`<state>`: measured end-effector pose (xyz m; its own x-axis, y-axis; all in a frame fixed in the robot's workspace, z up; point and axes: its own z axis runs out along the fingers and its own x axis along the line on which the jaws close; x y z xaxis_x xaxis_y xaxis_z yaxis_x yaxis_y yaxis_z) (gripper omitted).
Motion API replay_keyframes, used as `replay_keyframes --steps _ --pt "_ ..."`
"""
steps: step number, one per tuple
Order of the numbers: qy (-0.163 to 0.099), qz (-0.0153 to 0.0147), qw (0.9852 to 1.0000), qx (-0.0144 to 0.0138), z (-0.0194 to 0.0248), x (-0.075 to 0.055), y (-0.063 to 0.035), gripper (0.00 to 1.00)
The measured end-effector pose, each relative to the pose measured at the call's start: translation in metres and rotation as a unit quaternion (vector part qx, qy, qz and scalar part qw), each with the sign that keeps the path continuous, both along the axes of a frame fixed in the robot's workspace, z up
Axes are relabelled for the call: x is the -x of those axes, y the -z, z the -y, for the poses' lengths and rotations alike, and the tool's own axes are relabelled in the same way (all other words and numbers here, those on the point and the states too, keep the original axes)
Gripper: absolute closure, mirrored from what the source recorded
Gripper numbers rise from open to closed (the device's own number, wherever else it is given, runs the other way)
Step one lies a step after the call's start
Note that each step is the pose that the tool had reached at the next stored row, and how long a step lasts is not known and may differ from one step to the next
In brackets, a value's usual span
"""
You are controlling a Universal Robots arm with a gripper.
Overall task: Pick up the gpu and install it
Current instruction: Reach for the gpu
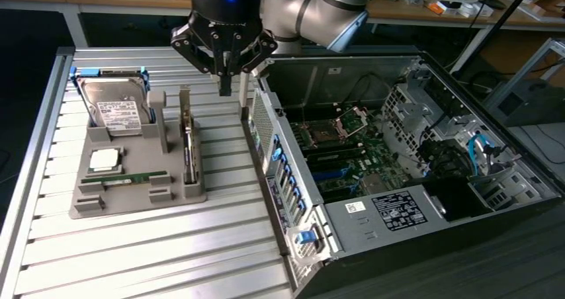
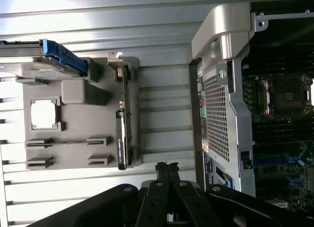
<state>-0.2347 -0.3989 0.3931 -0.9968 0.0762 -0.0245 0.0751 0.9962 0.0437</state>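
Slatted metal table (image 1: 132, 246), the biggest thing here, carries everything else. Open computer case (image 1: 261, 124) lies on its side on the exterior view's right half of the table, side panel off, motherboard (image 1: 353, 153) exposed inside with an empty processor socket. My arm (image 1: 318, 11) comes in from the top of the exterior view, above the case's far corner. Grey holder tray (image 1: 132, 193) sits flat on the table at the exterior view's left, near the case but apart from it, with a strip of bare slats between them. My gripper (image 1: 226, 88) points straight down, fingers closed together and holding nothing. It hangs over that bare strip, close to the case's corner, touching neither tray nor case. The wrist view has the same closed fingertips (image 2: 167, 166) over the slats between tray (image 2: 73, 119) and case wall (image 2: 216, 119). Hard drive (image 1: 115, 107), silver with a white label, leans in blue brackets at the tray's far end. The gpu (image 1: 187, 143) stands on edge in the slot along the tray side nearest the case, seen edge-on as a thin dark blade (image 2: 122, 134). It is not picked up and not installed. Processor chip (image 1: 104, 158) lies flat in a square recess mid-tray. Memory stick (image 1: 132, 178), narrow and green, lies in clips toward the tray's near end.
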Motion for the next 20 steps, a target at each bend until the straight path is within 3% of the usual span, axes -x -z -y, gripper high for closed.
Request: replay_keyframes --steps 20 --pt "0.000 0.0000 1.0000 0.0000 0.0000 0.012 0.0000 0.89"
